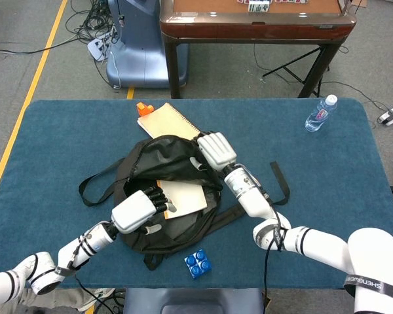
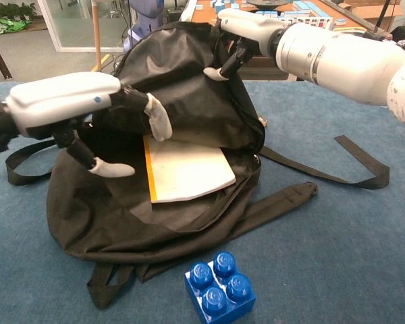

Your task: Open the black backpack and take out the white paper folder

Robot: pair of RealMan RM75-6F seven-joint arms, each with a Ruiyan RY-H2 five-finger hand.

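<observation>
Blue table (image 1: 327,170), black backpack (image 2: 175,81) open (white folder (image 2: 189,169) showing)

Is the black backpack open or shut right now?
Open. The right hand holds the black backpack flap lifted, and the white paper folder shows inside the mouth, with the left hand reaching toward it.

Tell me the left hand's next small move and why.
Probably ease the left hand down onto the white paper folder and pinch its near edge. The right hand holds the black backpack flap up, so the folder lies exposed; the left fingers hover at its edge, gripping nothing.
</observation>
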